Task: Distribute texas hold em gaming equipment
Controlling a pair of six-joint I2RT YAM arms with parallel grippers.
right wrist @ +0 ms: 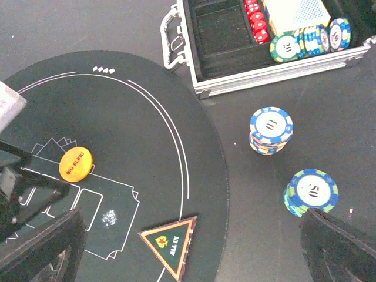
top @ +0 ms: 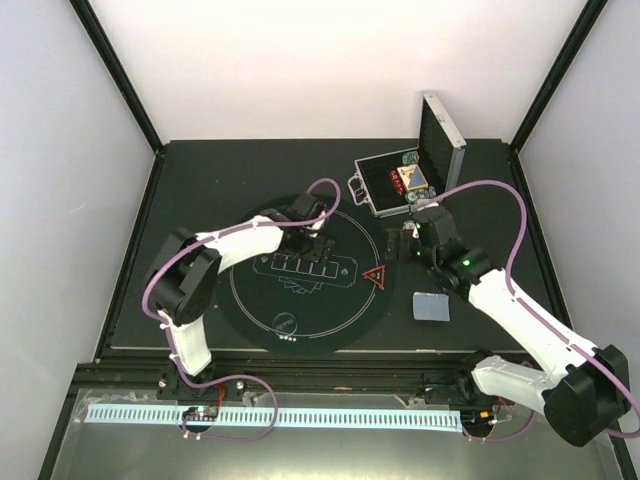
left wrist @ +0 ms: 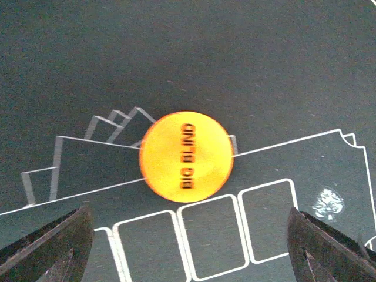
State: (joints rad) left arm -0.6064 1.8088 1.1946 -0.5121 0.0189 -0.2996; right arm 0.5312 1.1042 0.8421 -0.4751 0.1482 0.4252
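Note:
An orange disc [left wrist: 186, 157] marked BIG BLIND lies flat on the round black mat [left wrist: 176, 59], just above the printed card boxes. My left gripper [left wrist: 188, 252] hovers over it, open, with both fingers clear of the disc [right wrist: 76, 164]. The red triangle marker [right wrist: 171, 243] rests at the mat's right edge [top: 377, 277]. Two chip stacks stand on the table beside the mat, one marked 10 [right wrist: 271, 129] and one marked 50 [right wrist: 311, 192]. Above them my right gripper [right wrist: 191, 258] is open and holds nothing. A pile of grey-blue cards [top: 432, 307] lies to the right of the mat.
The silver case [top: 372, 190] stands open at the back right, its lid upright. In it are more chips [right wrist: 288, 47], red pieces [right wrist: 255, 20] and a deck [right wrist: 296, 13]. The left arm [top: 250, 235] reaches across the mat [top: 250, 320].

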